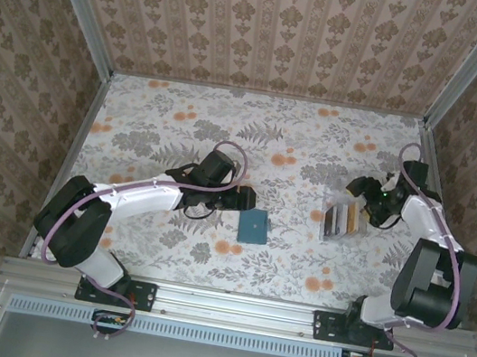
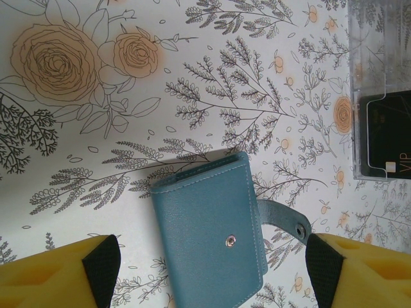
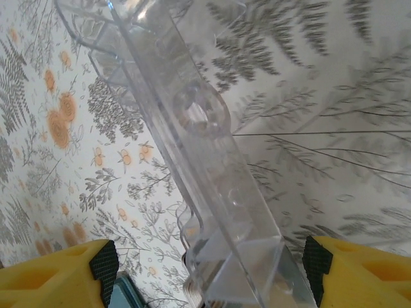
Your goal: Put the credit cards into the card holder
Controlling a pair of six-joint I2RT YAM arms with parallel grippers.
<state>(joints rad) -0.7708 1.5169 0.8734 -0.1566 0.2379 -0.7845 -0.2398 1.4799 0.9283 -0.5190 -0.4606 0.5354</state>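
**Card holder shut between wide left fingers; cards in tray at right gripper**

The left gripper [image 2: 212, 274] stands wide open, its yellow fingers [image 2: 54, 274] on either side of the teal card holder [image 2: 209, 231] and clear of its body. The card holder lies closed on the floral table [image 2: 77, 160], snap stud [image 2: 231, 240] up. Its strap [image 2: 282, 219] hangs loose and ends just beside the right-hand pad. Ahead and to the right of this gripper sits a clear plastic tray [image 2: 379, 58] holding a dark card [image 2: 387, 138] marked VIP.

The right gripper [image 3: 209, 276] is spread wide too, with the tray's clear wall [image 3: 205, 160] running between its fingers. I cannot tell whether they touch it. From above, the credit cards [image 1: 343, 220], white, tan and dark, lie in the tray just beside that gripper.
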